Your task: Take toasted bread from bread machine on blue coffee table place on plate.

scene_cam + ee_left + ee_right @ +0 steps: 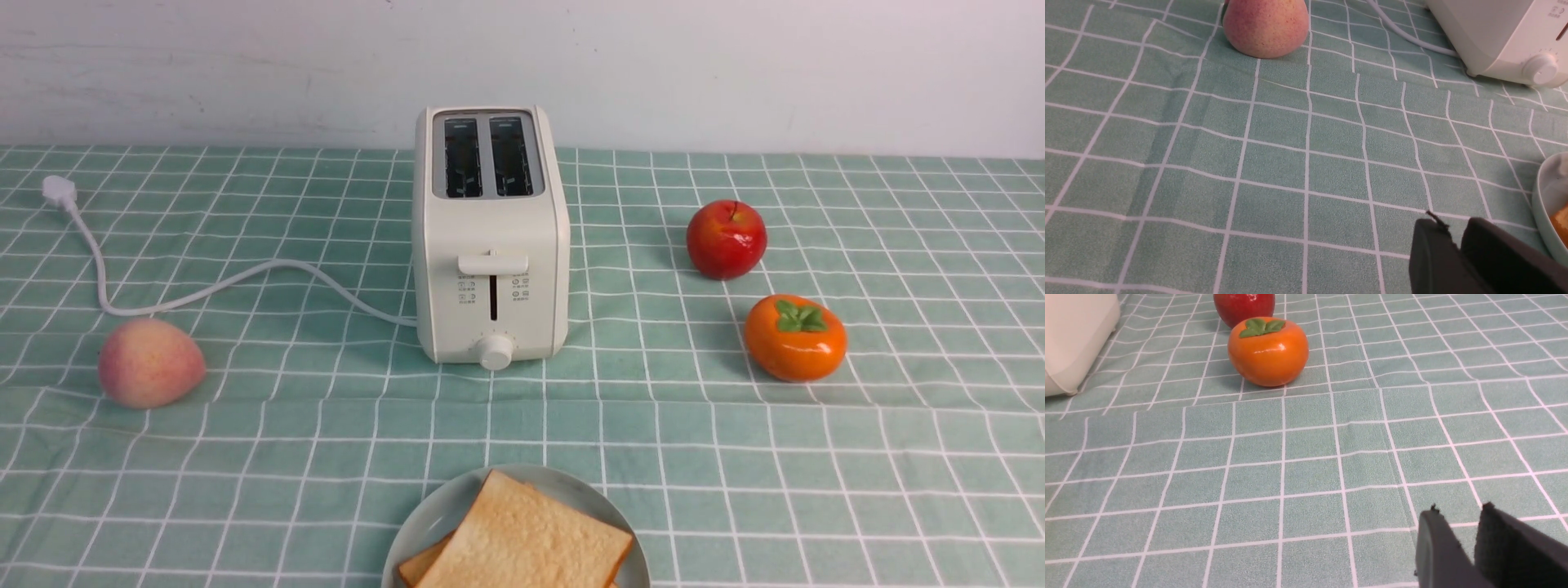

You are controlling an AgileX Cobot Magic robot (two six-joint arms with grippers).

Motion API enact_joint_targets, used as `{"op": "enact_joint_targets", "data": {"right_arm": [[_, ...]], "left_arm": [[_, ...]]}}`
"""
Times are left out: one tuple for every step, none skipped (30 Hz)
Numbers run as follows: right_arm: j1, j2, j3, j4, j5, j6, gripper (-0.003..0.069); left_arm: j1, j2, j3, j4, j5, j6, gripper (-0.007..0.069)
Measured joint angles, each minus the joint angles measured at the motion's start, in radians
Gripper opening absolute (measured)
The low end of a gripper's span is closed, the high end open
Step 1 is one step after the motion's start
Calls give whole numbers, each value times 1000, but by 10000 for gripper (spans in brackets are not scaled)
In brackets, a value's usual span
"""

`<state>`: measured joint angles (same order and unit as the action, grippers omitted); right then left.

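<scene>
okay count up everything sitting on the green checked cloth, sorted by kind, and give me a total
Fruit: 3, the peach, the red apple, the orange persimmon
Toast slices: 2, stacked on the plate
Plates: 1
Toasters: 1, both slots empty
Total: 7

Centre: we see the bread machine (491, 237) on the blue coffee table (245, 457).
Front: toasted bread (522, 539) on the plate (437, 514).
Left: peach (150, 363).
Right: apple (726, 239) behind persimmon (795, 338).
</scene>
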<state>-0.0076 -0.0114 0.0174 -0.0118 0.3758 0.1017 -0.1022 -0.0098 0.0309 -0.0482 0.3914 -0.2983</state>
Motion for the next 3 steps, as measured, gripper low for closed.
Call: {"op": "enact_joint_targets", "data": {"right_arm": [[0,0,0,0,0,0,160],[0,0,0,0,0,0,161],[0,0,0,0,0,0,162]], "left_arm": [[0,0,0,0,0,0,103],[0,0,0,0,0,0,106],[0,0,0,0,0,0,106]]}}
